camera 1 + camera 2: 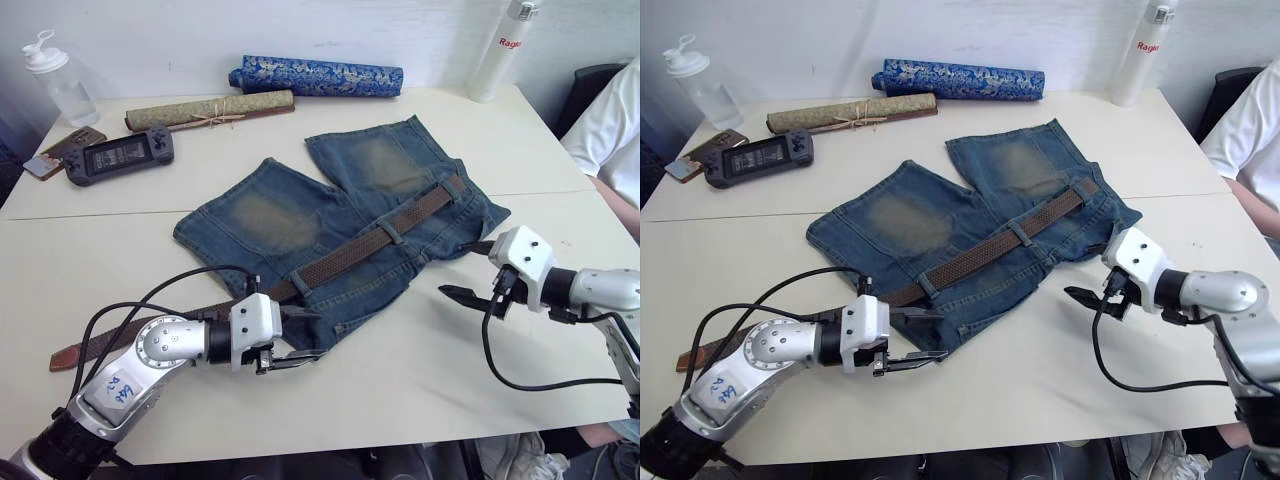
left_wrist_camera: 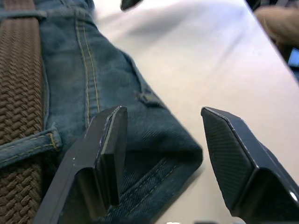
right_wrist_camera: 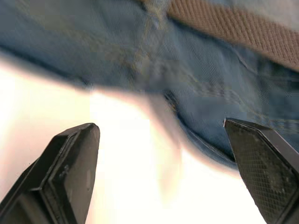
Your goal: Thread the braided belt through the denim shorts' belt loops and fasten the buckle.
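— Grippers, nearest first?
— Left gripper point(image 1: 297, 336), lower left of the frame, fingers partly open and holding nothing, at the waistband corner of the denim shorts point(image 1: 340, 215); one finger point(image 2: 105, 154) over the denim, the other over bare table point(image 1: 420, 370). Right gripper point(image 1: 472, 272), right of centre, spread wide and also empty, just beside the shorts' other waist corner.
— Belt?
— Braided belt point(image 1: 345, 257), lying diagonally along the waistband, passing under belt loops point(image 1: 396, 232). Tan leather tip point(image 1: 68, 354) trails off the shorts onto the table at far left, behind the left arm. Buckle: cannot tell.
— Shorts?
— Centre of the frame, flat, legs pointing to the upper part.
— Farther items?
— Handheld game console point(image 1: 120, 156) and phone point(image 1: 62, 150), upper left. Clear bottle point(image 1: 60, 82). Tan rolled mat point(image 1: 210, 110). Blue patterned roll point(image 1: 315, 76). White bottle point(image 1: 503, 50), upper right. Person's white sleeve point(image 1: 610, 125), right edge.
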{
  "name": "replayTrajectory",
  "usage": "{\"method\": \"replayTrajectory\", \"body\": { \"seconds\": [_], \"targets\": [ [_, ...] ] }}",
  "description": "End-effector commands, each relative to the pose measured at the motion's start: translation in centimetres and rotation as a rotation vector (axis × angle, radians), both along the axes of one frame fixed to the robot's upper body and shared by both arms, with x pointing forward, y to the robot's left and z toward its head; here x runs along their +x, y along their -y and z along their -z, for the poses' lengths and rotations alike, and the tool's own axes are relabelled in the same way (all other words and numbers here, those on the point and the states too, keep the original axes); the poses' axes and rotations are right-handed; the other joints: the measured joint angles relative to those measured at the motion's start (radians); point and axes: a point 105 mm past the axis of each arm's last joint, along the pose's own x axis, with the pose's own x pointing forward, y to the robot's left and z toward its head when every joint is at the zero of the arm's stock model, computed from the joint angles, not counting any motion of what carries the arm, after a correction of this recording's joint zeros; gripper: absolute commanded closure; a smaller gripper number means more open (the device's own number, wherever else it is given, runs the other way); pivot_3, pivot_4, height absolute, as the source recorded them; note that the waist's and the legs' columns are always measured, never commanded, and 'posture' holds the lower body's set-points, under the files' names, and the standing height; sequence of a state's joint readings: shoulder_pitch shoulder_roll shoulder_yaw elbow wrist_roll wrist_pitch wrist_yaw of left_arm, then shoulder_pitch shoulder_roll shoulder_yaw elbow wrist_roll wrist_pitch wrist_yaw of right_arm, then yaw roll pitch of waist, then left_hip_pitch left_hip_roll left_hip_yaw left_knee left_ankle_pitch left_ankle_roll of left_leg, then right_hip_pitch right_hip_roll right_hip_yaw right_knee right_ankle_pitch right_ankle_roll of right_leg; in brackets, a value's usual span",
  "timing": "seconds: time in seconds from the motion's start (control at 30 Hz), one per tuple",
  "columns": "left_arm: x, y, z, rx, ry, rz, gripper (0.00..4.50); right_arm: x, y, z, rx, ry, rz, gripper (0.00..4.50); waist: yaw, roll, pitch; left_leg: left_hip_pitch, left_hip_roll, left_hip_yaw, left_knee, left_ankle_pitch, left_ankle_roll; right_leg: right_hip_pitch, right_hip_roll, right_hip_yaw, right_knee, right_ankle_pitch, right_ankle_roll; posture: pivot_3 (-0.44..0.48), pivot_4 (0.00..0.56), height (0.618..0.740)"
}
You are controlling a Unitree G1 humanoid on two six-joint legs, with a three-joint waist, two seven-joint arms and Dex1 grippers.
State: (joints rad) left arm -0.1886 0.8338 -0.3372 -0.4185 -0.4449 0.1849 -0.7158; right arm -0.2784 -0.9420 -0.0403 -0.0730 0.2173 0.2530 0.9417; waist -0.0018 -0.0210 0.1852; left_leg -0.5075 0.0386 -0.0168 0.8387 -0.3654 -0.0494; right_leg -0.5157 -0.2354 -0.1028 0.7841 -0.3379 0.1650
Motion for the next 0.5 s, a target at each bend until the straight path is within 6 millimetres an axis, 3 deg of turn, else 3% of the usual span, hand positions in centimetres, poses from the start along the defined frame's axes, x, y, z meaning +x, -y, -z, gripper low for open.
{"method": "replayTrajectory", "body": {
  "seconds": [0.03, 0.2, 0.3, 0.4, 0.5],
  "targets": [
    [0.5, 0.4, 0.3, 0.09, 0.053, 0.028, 1.71, 1.6, 1.5, 0.5, -0.177, 0.042, 0.022, 0.0, 0.0, 0.0, 0.0, 0.0, 0.0, 0.0, 0.0, 0.0, 0.0, 0.0, 0.0, 0.0, 0.0, 0.0, 0.0, 0.0, 0.15, 0.645],
    [1.5, 1.7, 0.5, 0.145, 0.108, 0.043, 1.71, 4.7, 3.9, 2.2, -0.441, 0.088, 0.077, 0.0, -0.001, -0.002, -0.002, 0.0, 0.0, 0.001, 0.0, 0.001, -0.001, 0.0, 0.0, 0.001, 0.0, 0.001, 0.0, 0.0, 0.15, 0.645],
    [1.6, 1.7, 0.5, 0.163, 0.117, 0.039, 1.71, 6.0, 4.2, 2.4, -0.491, 0.119, 0.08, 0.0, 0.0, -0.005, -0.003, 0.001, 0.0, 0.0, 0.0, 0.001, -0.001, 0.001, 0.0, 0.001, 0.0, 0.001, 0.0, 0.0, 0.15, 0.645],
    [1.4, 1.5, 0.3, 0.168, 0.118, 0.039, 2.89, 6.6, 4.6, 2.9, -0.524, 0.113, 0.08, 0.0, -0.001, -0.007, -0.004, 0.001, 0.0, 0.0, 0.001, 0.001, -0.002, 0.002, 0.0, 0.001, 0.0, 0.001, 0.0, 0.0, 0.15, 0.645],
    [1.4, 1.5, 0.1, 0.169, 0.121, 0.034, 4.19, 6.0, 4.6, 3.9, -0.493, 0.042, 0.06, 0.85, 0.002, -0.009, -0.006, 0.001, 0.0, 0.0, 0.001, 0.001, -0.002, 0.002, 0.0, 0.0, 0.0, 0.001, 0.0, 0.0, 0.15, 0.645]
  ]
}}
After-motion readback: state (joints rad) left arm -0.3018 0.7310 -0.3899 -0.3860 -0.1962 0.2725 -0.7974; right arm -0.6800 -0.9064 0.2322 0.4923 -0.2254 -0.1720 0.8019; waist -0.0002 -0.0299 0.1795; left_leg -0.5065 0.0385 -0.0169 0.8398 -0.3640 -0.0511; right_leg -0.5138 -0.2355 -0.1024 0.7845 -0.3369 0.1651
